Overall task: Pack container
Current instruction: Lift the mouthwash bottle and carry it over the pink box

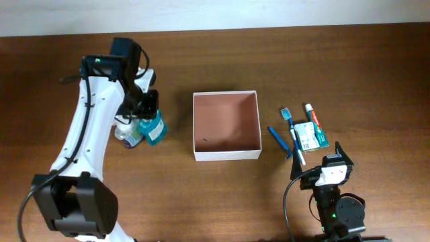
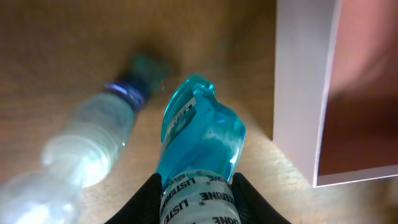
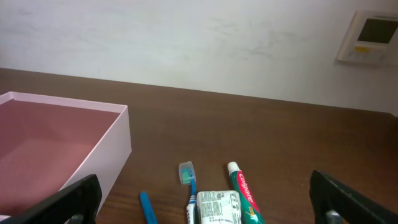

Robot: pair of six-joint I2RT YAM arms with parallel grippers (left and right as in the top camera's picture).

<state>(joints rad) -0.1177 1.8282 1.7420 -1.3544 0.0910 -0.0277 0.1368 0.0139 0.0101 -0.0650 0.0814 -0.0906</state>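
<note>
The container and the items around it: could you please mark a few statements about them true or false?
1. The container holds no toiletries yet. True.
2. The left gripper has its jaws open and empty. False: they are closed on the blue mouthwash bottle.
3. The right gripper has its jaws wide open, holding nothing. True.
4. The toothbrush lies left of the container. False: it lies to its right, near the toothpaste tube.
5. A clear bottle lies beside the blue mouthwash bottle. True.
</note>
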